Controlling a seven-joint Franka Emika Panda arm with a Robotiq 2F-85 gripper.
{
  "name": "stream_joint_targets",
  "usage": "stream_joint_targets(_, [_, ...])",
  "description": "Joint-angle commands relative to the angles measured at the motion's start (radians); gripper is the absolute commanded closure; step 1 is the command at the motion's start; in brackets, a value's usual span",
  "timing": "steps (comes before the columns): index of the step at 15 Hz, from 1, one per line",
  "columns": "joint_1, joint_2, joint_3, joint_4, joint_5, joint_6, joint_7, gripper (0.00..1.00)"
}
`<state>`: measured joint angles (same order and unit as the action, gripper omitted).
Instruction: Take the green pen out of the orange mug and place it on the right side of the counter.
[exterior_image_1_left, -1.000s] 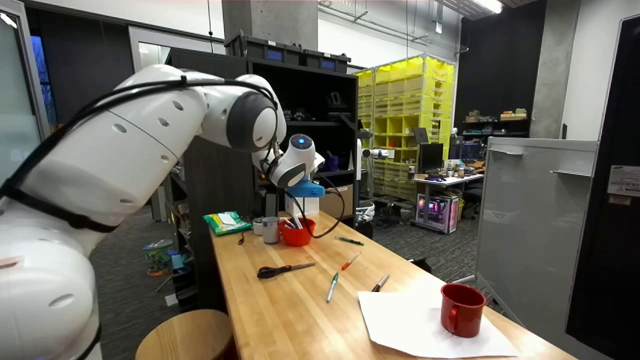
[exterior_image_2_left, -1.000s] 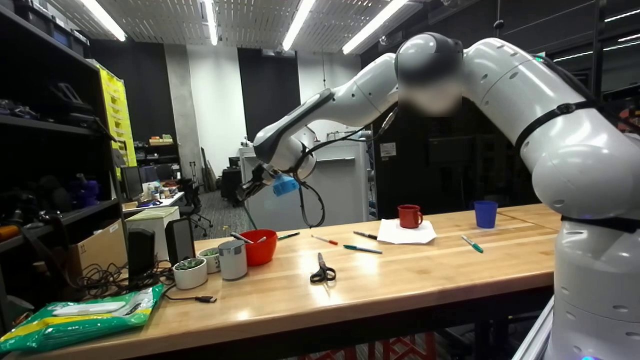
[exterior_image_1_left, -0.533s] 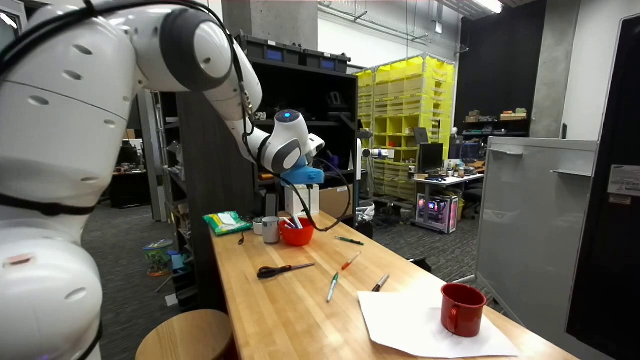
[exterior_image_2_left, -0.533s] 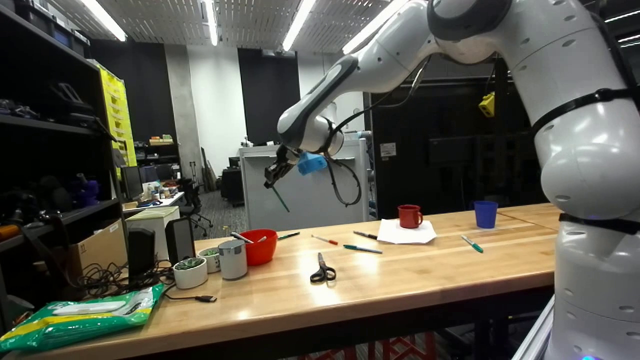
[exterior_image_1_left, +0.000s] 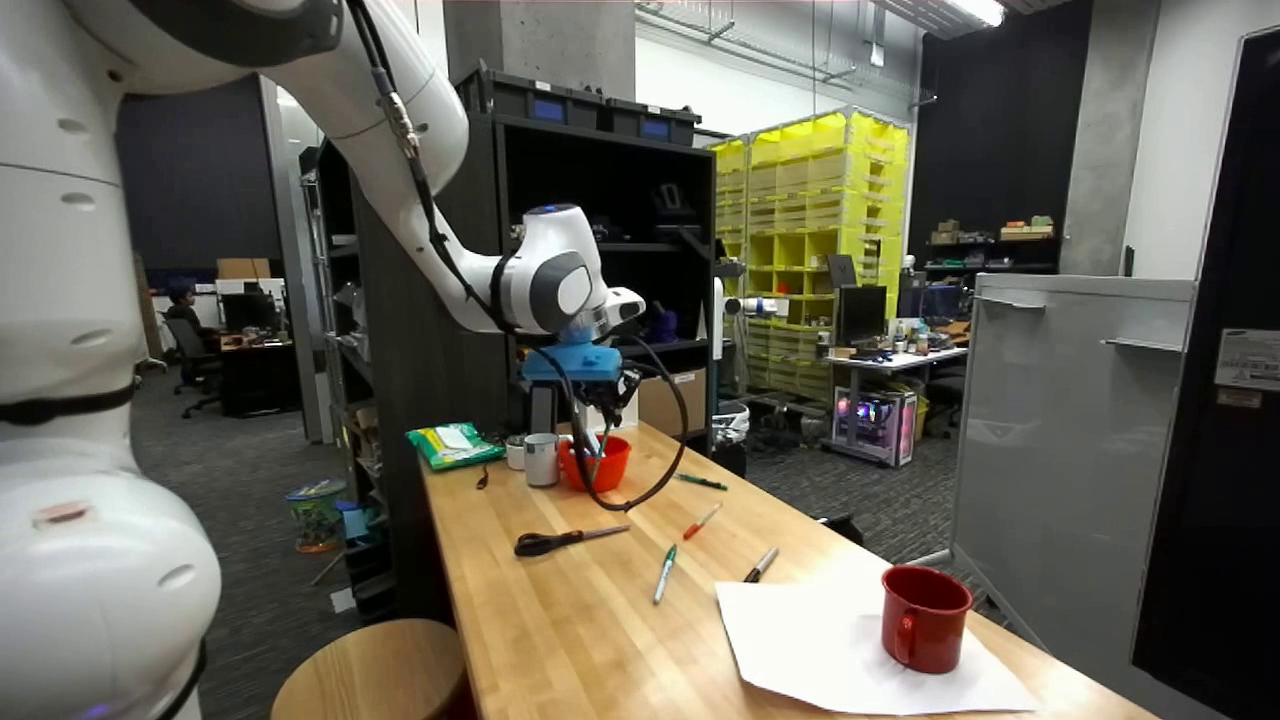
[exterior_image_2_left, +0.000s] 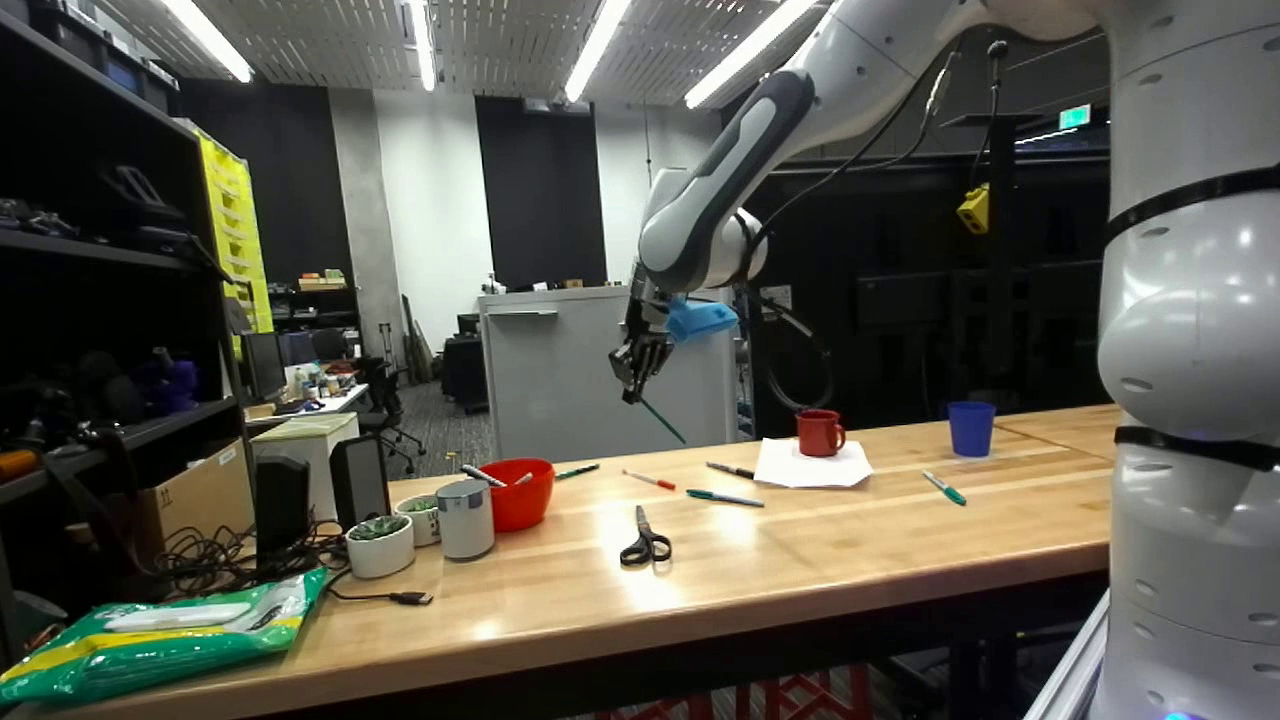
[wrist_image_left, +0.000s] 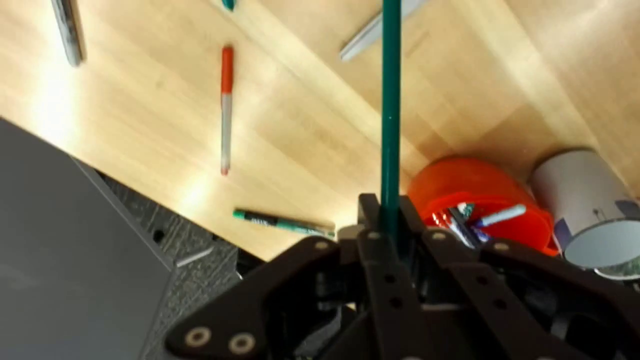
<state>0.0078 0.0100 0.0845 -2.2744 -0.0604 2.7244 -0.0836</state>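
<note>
Since a second ago, the claw has swung away from the rounded orange mug, now below and to one side of it. Tipped more steeply downward, it is clamped on the slim, glossy green pen, slanting beneath it over the wood-grained counter; the arm arches above.

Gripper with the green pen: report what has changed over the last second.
The gripper has carried the green pen rightward in an exterior view, toward the dark red mug, and now points more steeply down. The green pen was already held; nothing was let go. The orange mug, dark red mug and scissors stayed put.
</note>
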Motion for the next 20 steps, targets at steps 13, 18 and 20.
stream_joint_targets(13, [-0.060, -0.269, -0.095, -0.277, -0.098, -0.356, 0.074, 0.97])
stream_joint_targets(18, [-0.121, -0.281, -0.159, -0.345, -0.143, -0.333, 0.039, 0.97])
stream_joint_targets(20, [-0.145, -0.273, -0.185, -0.366, -0.152, -0.329, 0.015, 0.97])
